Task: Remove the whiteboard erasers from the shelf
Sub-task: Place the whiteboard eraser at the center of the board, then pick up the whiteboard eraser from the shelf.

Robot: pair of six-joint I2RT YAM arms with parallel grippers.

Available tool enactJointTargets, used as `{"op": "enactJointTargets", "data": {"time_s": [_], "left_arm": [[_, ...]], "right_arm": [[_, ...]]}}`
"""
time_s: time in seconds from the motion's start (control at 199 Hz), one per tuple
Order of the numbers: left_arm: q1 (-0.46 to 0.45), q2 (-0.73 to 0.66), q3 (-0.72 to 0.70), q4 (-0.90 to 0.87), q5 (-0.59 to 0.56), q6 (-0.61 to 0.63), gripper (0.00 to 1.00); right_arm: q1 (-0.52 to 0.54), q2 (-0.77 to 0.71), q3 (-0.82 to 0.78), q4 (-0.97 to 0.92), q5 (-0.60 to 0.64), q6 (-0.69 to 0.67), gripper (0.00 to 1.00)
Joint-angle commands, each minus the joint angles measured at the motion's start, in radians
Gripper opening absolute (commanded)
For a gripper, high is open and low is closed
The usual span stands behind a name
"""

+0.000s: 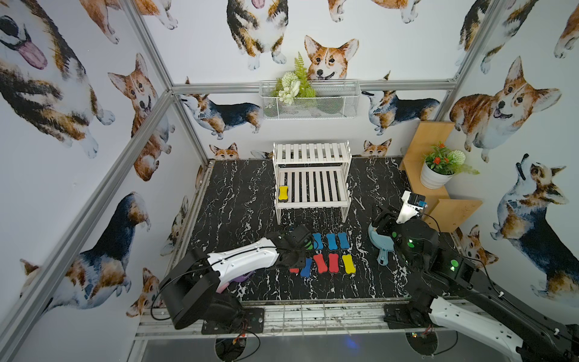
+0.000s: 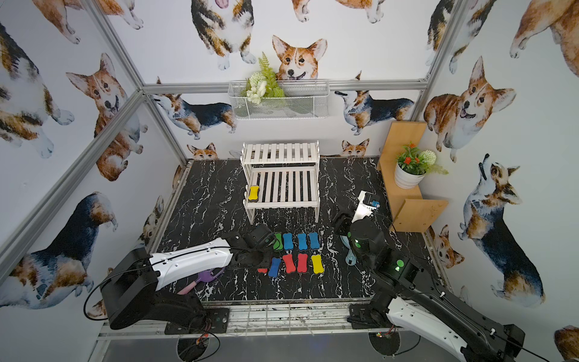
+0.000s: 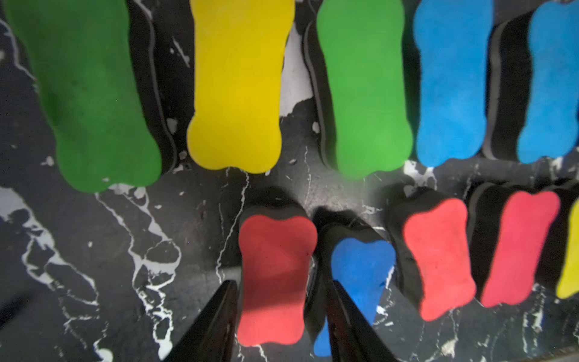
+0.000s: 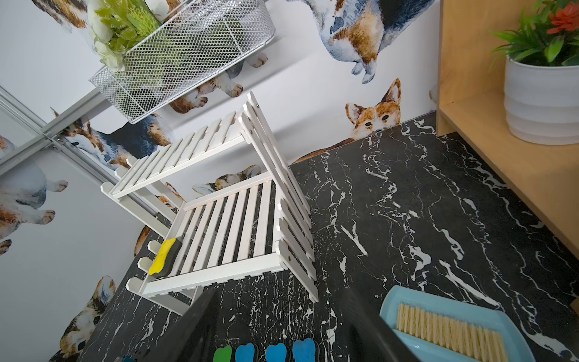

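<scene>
The table (image 1: pixel 238 194) is black marble with white veins. The shelf (image 1: pixel 311 153) is white, and the yellow eraser (image 1: pixel 283 192) on it has a dark base. The erasers (image 1: pixel 333 262) on the table are blue, green, red and yellow. The dustpan (image 1: pixel 383 256) is light blue.

The left arm (image 1: pixel 241 257) reaches low in front of the shelf (image 1: pixel 311 204). Its wrist is bent down, and the left gripper (image 3: pixel 283 282) points at the table with jaws slightly parted, flanking a red eraser (image 3: pixel 271 250) without clamping it. The right arm (image 1: pixel 416 244) is raised to the right of the shelf's front, and the right gripper (image 4: pixel 282 294) is aimed toward the shelf, jaws spread and empty.
</scene>
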Motion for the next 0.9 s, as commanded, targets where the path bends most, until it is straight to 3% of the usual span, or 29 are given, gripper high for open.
{"op": "enactJointTargets", "data": {"time_s": [0.0,0.126,0.221,0.352,0.543,0.658,0.9], "left_arm": [[-0.007,-0.070,0.029,-0.069,-0.026,0.009,0.54],[0.005,-0.159,0.104,-0.132,-0.080,0.061,0.57],[0.087,-0.157,0.217,-0.155,-0.064,0.159,0.60],[0.217,-0.091,0.423,-0.155,0.003,0.288,0.63],[0.270,0.046,0.662,-0.153,-0.087,0.382,0.65],[0.281,0.105,0.686,-0.109,-0.151,0.400,0.65],[0.291,0.144,0.594,0.064,-0.280,0.399,0.65]], "right_arm": [[0.001,0.001,0.009,0.009,0.000,0.015,0.68],[0.001,0.003,0.011,0.013,-0.006,0.014,0.68],[0.000,0.006,0.014,0.016,-0.007,0.014,0.68],[0.000,0.014,0.016,0.016,-0.001,0.011,0.68],[0.001,0.023,0.019,0.017,0.001,0.016,0.68],[0.000,0.026,0.016,0.018,0.001,0.022,0.68],[0.000,0.029,0.019,0.016,0.000,0.023,0.68]]}}
